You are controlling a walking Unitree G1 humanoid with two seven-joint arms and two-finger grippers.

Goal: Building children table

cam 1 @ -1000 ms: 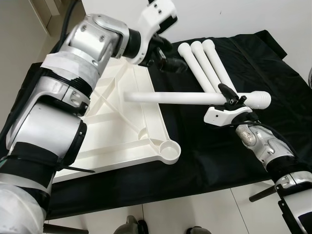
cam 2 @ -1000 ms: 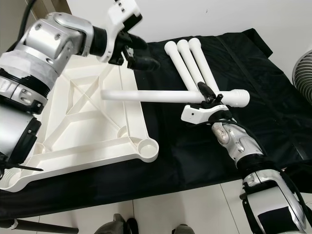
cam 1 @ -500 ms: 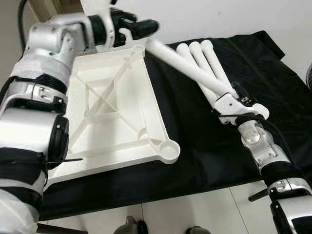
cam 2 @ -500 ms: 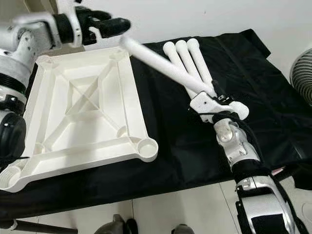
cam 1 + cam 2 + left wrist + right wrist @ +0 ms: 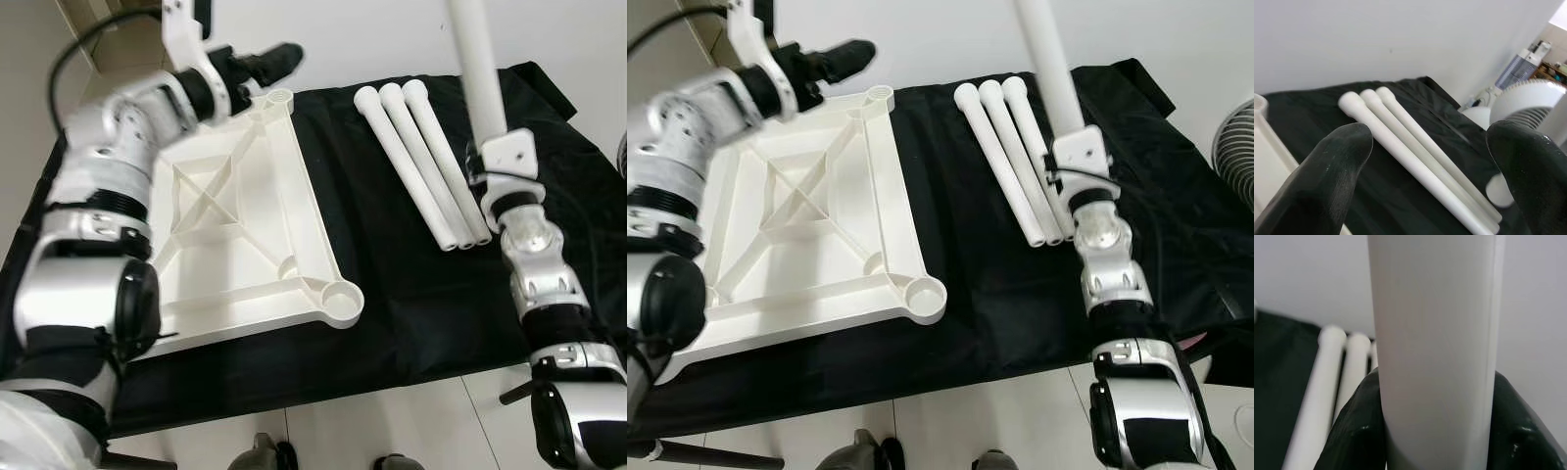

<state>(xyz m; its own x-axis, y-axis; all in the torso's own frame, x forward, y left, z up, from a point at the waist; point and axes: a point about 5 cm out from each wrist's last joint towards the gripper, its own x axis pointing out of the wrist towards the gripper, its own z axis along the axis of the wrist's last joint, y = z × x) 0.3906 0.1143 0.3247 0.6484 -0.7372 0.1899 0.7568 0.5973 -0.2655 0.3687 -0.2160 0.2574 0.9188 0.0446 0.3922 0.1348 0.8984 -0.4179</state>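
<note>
My right gripper (image 5: 1435,431) is clamped around a white table leg (image 5: 478,69), its two black fingers (image 5: 1354,431) pressed against either side of the tube, and I hold that leg nearly upright so that it rises past the top of my eye views, above the right part of the black cloth (image 5: 392,284). Just beside my right wrist, three more white legs (image 5: 421,157) lie side by side on the cloth, touching one another, their rounded ends pointing toward the white wall (image 5: 950,39). My left gripper (image 5: 265,67) is up at the far corner of the white tabletop (image 5: 225,225), its fingers (image 5: 1327,171) spread apart with nothing between them, hovering near the round socket (image 5: 278,98) at that corner. The tabletop lies upside down on the left part of the cloth, its ribbed underside with the diagonal cross facing up, and another round socket (image 5: 340,304) sits at its near corner. Through my left wrist camera I see the three lying legs on the cloth and a white fan (image 5: 1528,103) beyond them.
</note>
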